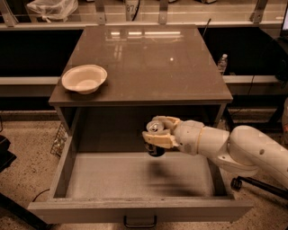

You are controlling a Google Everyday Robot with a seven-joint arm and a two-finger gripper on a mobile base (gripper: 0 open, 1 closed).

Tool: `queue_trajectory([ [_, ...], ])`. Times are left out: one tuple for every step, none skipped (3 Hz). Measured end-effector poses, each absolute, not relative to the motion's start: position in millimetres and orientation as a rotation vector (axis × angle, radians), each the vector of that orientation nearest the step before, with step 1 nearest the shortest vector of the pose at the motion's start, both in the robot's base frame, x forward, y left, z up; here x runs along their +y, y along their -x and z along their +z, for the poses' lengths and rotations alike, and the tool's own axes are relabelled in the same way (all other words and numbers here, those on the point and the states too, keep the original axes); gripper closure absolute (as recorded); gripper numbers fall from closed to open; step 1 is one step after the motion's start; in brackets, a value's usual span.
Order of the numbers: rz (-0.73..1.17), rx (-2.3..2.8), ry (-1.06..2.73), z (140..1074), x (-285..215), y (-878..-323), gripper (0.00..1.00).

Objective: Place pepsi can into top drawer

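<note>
In the centre of the frame, just below the front edge of the cabinet top [148, 58], the gripper [153, 132] is hanging over the open top drawer [135, 209], its fingers [158, 140] clenching the pepsi can [156, 151].

- Pepsi can: being held upright in the air, silver top up and dark base down, over the rear middle of the drawer and not touching the pale floor, where its shadow is falling.
- Arm [234, 146]: white, reaching in from the right edge of the frame and crossing above the drawer's right wall.
- Top drawer: standing pulled out toward the bottom of the frame, with a small dark handle [140, 221] showing on its front panel.
- White bowl [84, 78]: sitting on the left front corner of the cabinet top, well apart from the gripper.
- Water bottle [222, 63]: standing behind the cabinet at the right.
- Plastic bag [51, 8]: lying at the upper left of the frame.
- Wire rack [58, 139]: leaning beside the cabinet's left side.
</note>
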State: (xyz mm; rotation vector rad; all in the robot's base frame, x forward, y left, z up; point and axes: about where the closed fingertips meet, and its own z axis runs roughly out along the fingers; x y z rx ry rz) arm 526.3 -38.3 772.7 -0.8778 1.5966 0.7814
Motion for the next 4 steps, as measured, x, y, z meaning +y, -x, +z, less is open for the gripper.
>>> queue_trajectory([
  [0.857,1.581,0.926,742,-17,-524,1.0],
  [0.91,1.585,0.969,716,2,-519,1.0],
  [0.947,1.578,0.988,698,14,-514,1.0],
  [0.952,1.576,0.991,698,16,-513,0.84],
])
